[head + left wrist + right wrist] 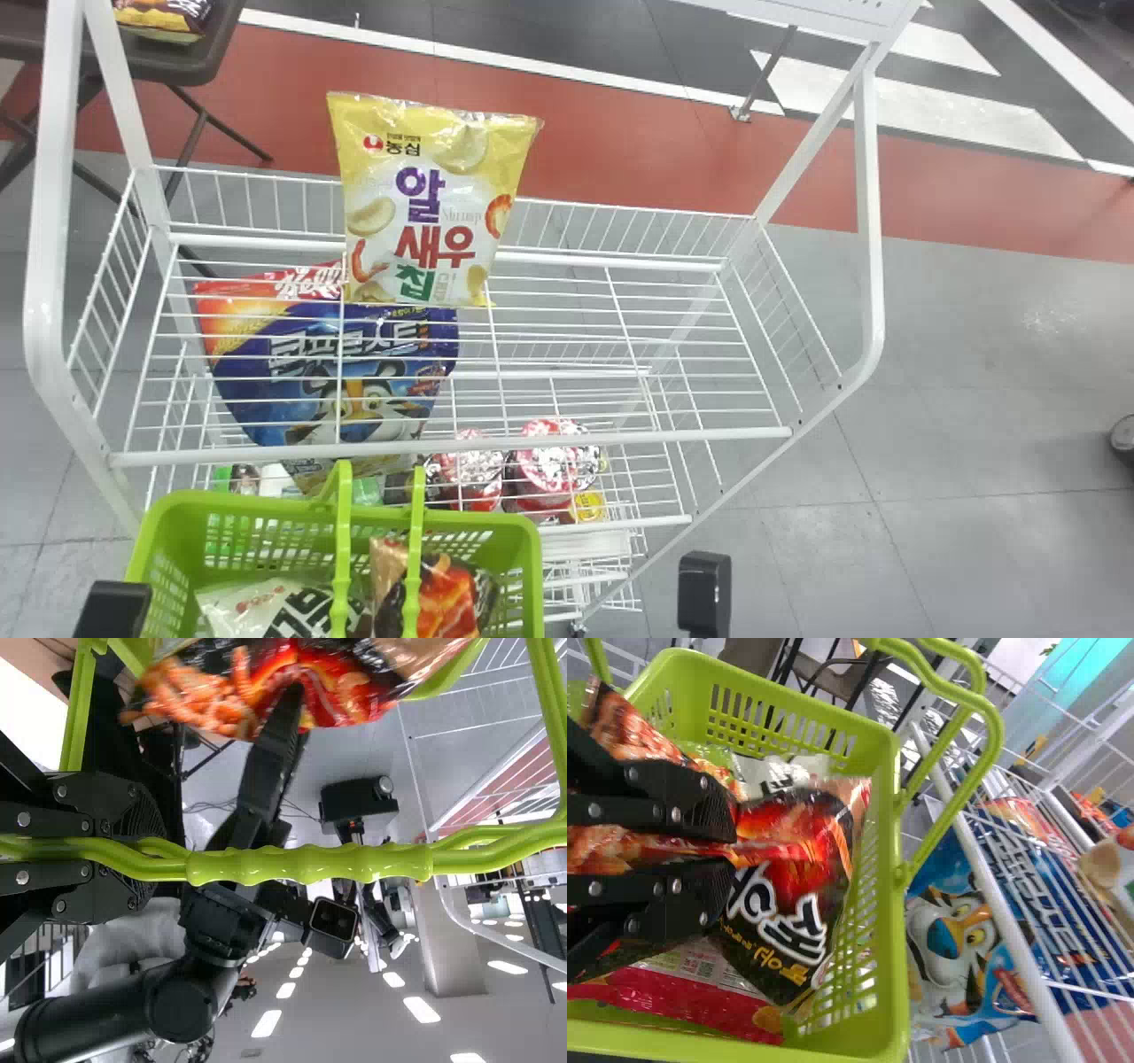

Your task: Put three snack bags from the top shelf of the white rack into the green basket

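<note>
We are seeing glossy, crinkled snack bags (434, 199), a smooth plastic green basket (257, 503) and a smooth metal white rack (620, 439).

You can read "농심", "알새우칩" and "Shrimp" on the yellow bag (492, 177); partial "Kell" on the blue bag (257, 403).

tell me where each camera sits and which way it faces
Head view: on the head, looking forward and down at the white rack and green basket; black robot parts poke in below.
Left wrist view: behind the left end effector, looking past the basket handle at the right arm and ceiling lights.
Right wrist view: behind the right end effector, looking into the basket.
The head and right wrist views share the tiger bag.
</note>
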### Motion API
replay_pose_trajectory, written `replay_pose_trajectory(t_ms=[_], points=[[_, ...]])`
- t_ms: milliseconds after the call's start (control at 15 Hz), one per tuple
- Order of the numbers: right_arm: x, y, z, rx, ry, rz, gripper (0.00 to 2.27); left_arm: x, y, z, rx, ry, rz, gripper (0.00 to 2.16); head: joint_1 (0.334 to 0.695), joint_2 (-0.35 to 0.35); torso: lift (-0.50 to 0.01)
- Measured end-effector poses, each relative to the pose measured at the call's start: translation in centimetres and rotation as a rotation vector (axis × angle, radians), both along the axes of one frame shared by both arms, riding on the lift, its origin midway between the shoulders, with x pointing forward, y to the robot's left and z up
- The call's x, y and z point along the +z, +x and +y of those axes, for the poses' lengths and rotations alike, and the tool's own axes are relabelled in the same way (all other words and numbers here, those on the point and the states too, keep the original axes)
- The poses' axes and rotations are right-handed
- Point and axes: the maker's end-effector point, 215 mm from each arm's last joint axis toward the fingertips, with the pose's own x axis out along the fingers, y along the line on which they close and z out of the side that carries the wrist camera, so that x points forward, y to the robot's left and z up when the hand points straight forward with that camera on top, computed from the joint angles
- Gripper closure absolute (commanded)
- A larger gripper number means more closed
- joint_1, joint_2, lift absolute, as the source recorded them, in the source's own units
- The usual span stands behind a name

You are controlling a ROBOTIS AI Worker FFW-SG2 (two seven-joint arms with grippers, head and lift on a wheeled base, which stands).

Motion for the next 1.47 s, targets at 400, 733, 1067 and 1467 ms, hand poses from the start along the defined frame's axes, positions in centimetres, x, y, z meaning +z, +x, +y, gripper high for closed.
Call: replay_pose_trajectory(t_ms=[400, 733, 1067, 1467], points=[[2.6, 2.4, -1.7, -0.048, -0.018, -0.127, 0.06, -0.1, 0.0, 0.1, 0.003, 0.007, 0.0, 2.15, 0.695, -0.35, 0.0], [11.3, 8.4, -4.8, -0.201, -0.154, -0.509, 0.07, -0.2, -0.1, -0.2, 0.0, 0.009, 0.001, 2.15, 0.695, -0.35, 0.0], [17.7, 11.2, -5.2, -0.376, -0.368, -0.754, 0.07, -0.8, -0.4, -0.2, 0.002, 0.009, 0.021, 2.15, 0.695, -0.35, 0.0], [17.2, 10.7, -4.5, -0.441, -0.397, -0.766, 0.07, -1.3, -0.8, -0.2, 0.009, -0.002, 0.036, 2.15, 0.695, -0.35, 0.0]])
